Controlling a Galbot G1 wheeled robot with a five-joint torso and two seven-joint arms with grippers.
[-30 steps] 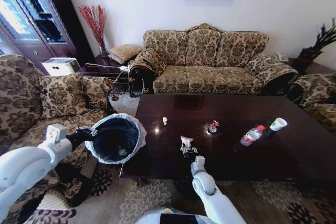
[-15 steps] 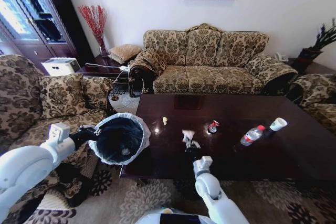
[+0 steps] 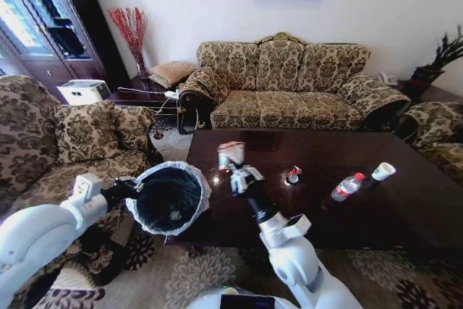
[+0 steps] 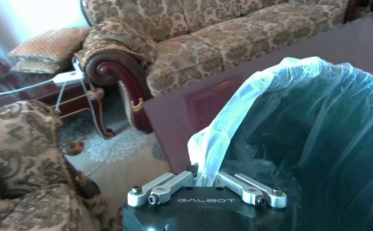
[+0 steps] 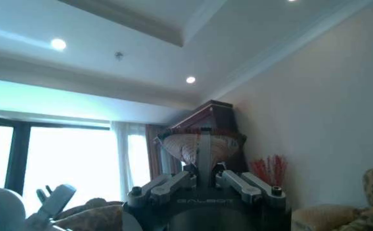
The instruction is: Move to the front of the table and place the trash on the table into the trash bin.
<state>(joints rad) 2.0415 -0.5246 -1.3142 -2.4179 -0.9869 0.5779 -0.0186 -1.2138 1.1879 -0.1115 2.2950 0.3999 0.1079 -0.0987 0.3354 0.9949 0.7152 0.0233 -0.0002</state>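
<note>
right claw [image 3: 233, 162] is clamped on a crumpled wrapper [image 3: 231, 153] up over the desk [image 3: 376, 215], so I'd swing it fully above the trash bin [image 3: 171, 197] that the left claw [image 3: 134, 187] grips by the liner beside it before letting go

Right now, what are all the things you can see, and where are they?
table: one, dark reddish-brown, in front of the robot
snack wrapper: one, whitish, held up above the table
crushed wrapper: one, red-white, mid-table
bottle: one, clear, red cap, lying right of centre
paper cup: one, white, beside the bottle
trash bin: one, black, white liner, off the table's left corner
sofa: one, patterned, behind the table
left gripper: pinching the liner
right gripper: raised, clamping the snack wrapper
</note>
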